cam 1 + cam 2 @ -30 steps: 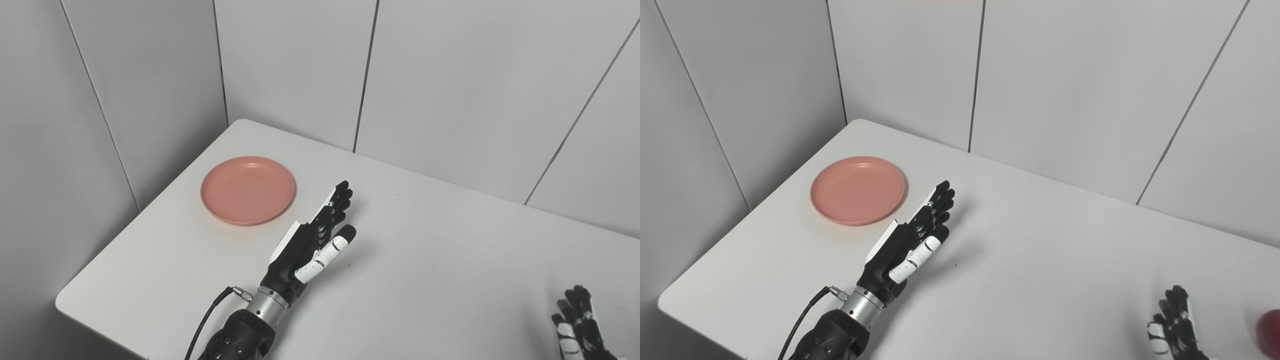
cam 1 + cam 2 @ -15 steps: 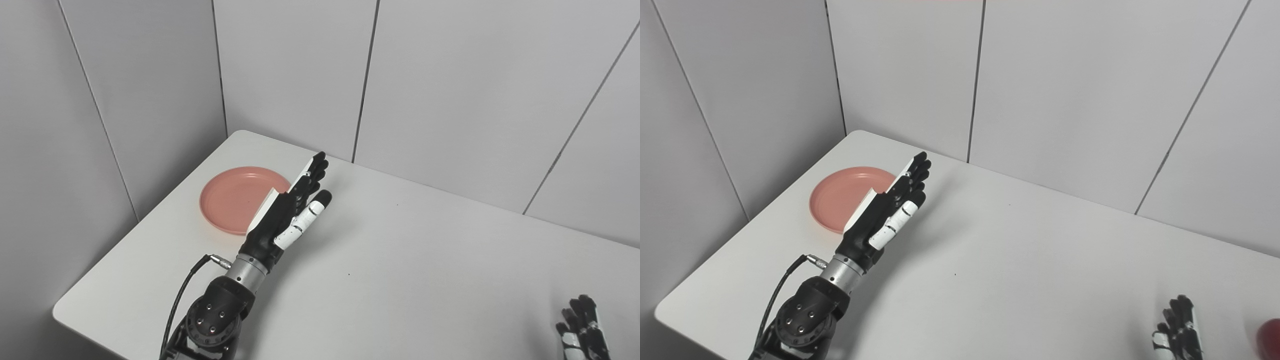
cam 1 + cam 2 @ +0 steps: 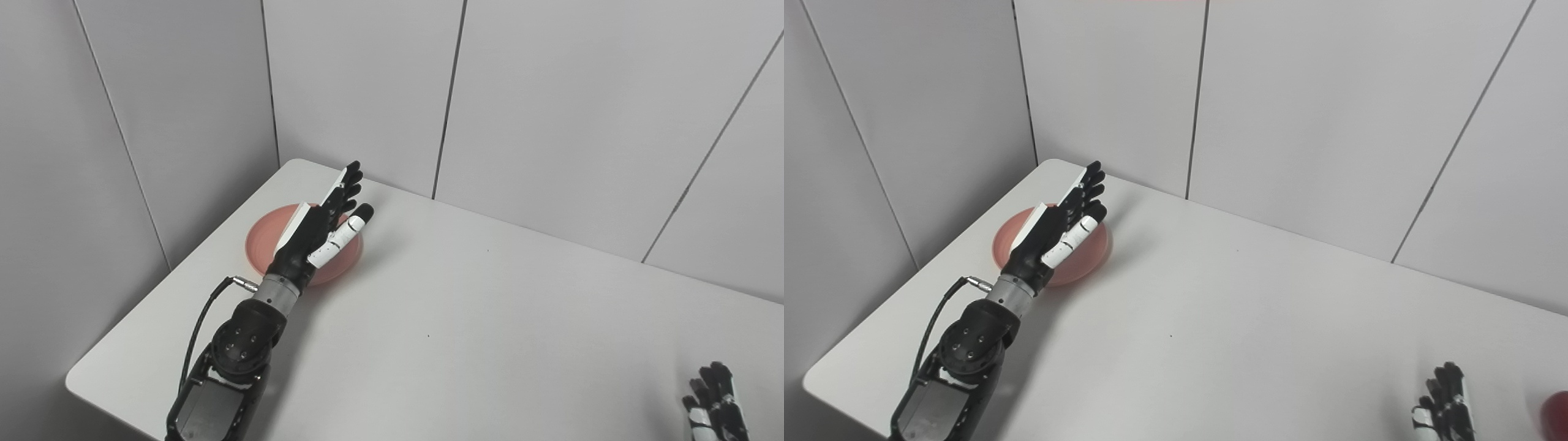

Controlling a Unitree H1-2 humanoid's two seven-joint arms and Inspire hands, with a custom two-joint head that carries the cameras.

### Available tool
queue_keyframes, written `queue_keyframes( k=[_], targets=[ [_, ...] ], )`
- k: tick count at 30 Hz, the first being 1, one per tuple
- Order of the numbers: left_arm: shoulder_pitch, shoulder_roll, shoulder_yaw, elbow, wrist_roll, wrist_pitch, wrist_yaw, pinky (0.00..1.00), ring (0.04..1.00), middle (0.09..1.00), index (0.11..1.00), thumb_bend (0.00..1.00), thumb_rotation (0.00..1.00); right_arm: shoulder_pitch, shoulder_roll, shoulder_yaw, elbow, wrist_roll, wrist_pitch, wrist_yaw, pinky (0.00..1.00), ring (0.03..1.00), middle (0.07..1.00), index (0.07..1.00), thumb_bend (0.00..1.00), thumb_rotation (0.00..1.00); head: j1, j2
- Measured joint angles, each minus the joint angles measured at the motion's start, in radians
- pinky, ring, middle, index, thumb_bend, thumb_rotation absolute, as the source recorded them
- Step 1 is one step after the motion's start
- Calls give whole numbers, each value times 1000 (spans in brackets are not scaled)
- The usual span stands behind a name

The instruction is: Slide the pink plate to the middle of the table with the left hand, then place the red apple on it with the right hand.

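Two hands are being shown here. The left hand (image 3: 318, 226) is being held flat over the pink plate (image 3: 260, 245), fingers stretched out straight and nothing gripped; whether it's actually touching the plate can't really be told from these angles. The plate is sitting near the table's (image 3: 465, 318) far left corner. The right hand (image 3: 1444, 401) is being kept low at the bottom edge, fingers apart, empty. The red apple (image 3: 1554, 415) is just peeking in at the right edge, beside that hand.
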Motion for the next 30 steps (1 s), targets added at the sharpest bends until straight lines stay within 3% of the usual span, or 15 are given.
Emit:
queue_keyframes(
  k=[5, 7, 10, 17, 22, 30],
  targets=[
    [-9, 26, 14, 87, 6, -49, 7, 953, 990, 991, 972, 706, 847, 0, -1, 0, 2, -3, 0, 0, 1000, 996, 1000, 1000, 641, 721, -3, 3],
    [-9, 33, 18, 109, 7, -72, 9, 988, 998, 992, 971, 709, 852, 0, -1, 1, 3, -3, 0, 1, 1000, 999, 1000, 1000, 640, 715, 0, 2],
    [-10, 54, 30, 144, 7, -104, 9, 947, 974, 980, 965, 738, 850, -2, -1, 1, 4, -3, -1, 1, 1000, 999, 1000, 1000, 642, 719, -3, 3],
    [-21, 94, 65, 157, 37, -108, 47, 919, 943, 958, 946, 751, 905, -1, -1, 1, 4, -2, -1, 1, 1000, 1000, 1000, 1000, 645, 716, 0, 2],
    [-28, 130, 60, 162, 40, -113, 30, 940, 963, 983, 973, 708, 947, -1, -1, 1, 4, 0, -1, 1, 1000, 1000, 1000, 1000, 640, 709, 0, 2],
    [-47, 167, 69, 181, 48, -116, 33, 900, 911, 917, 910, 715, 983, -1, -1, 1, 4, -1, -1, 1, 1000, 1000, 1000, 1000, 629, 721, 2, 0]
  ],
)
